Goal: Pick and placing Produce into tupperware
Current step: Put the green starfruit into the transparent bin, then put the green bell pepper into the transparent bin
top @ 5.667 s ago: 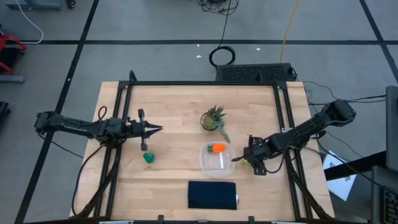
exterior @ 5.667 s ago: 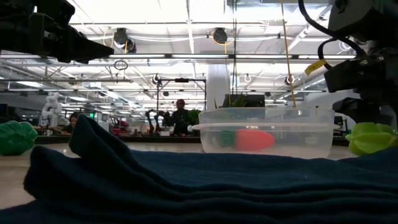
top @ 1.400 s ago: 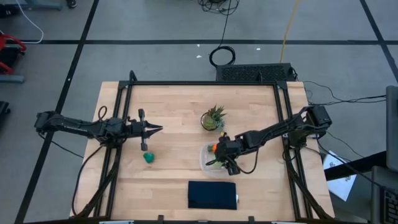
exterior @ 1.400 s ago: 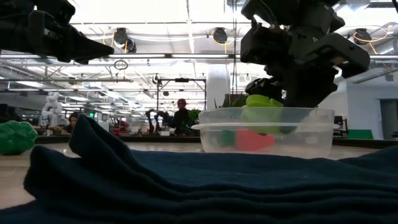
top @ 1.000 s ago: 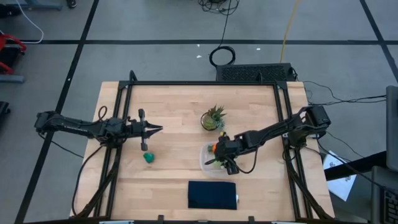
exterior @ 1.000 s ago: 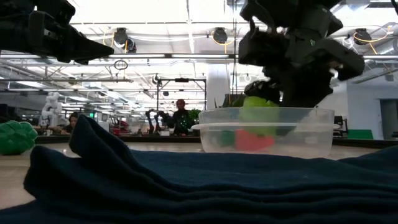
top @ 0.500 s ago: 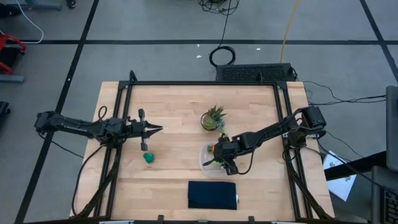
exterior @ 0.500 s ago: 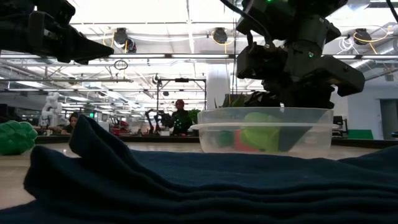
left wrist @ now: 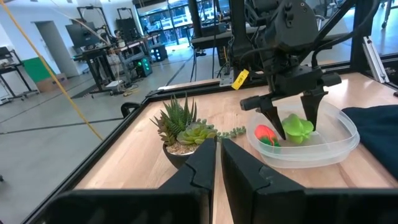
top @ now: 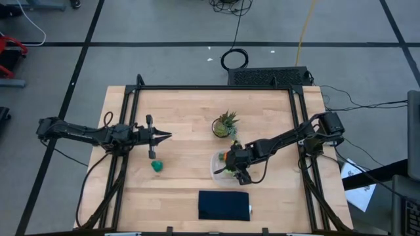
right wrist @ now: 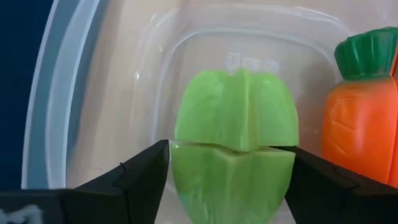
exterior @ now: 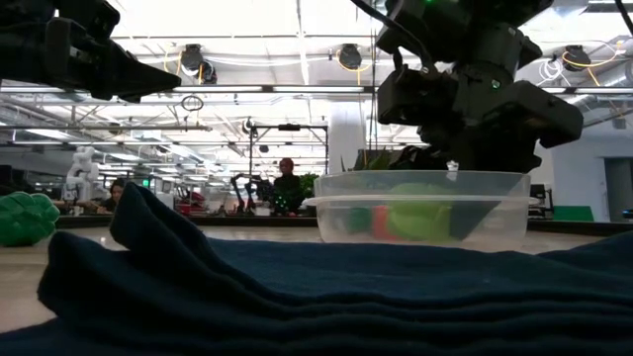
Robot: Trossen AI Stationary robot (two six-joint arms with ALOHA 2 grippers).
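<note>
Carrot (right wrist: 364, 118): lodged in tupperware (top: 217, 172). Lime-green piece (right wrist: 235, 134): lowered inside, fingers of right gripper (left wrist: 292, 127) spread either side. Dark green piece (top: 157, 166): left on table, outstanding. Left gripper (top: 161, 136): closed, idle.

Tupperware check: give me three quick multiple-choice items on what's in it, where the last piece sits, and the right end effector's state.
1. How many toy foods are inside the tupperware?
A. none
B. one
C. two

2. Where is the dark green piece?
A. on the table in front of the left end effector
B. on the navy cloth
C. inside the tupperware

3. What is the right end effector doing?
A. parked off the table
B. straddling the lime-green piece inside the tupperware
C. holding the potted plant

Answers:
1. C, the carrot and the lime-green piece both lie inside.
2. A, the high view shows it on bare wood there.
3. B, both wrist views show its fingers on either side of that piece.
</note>
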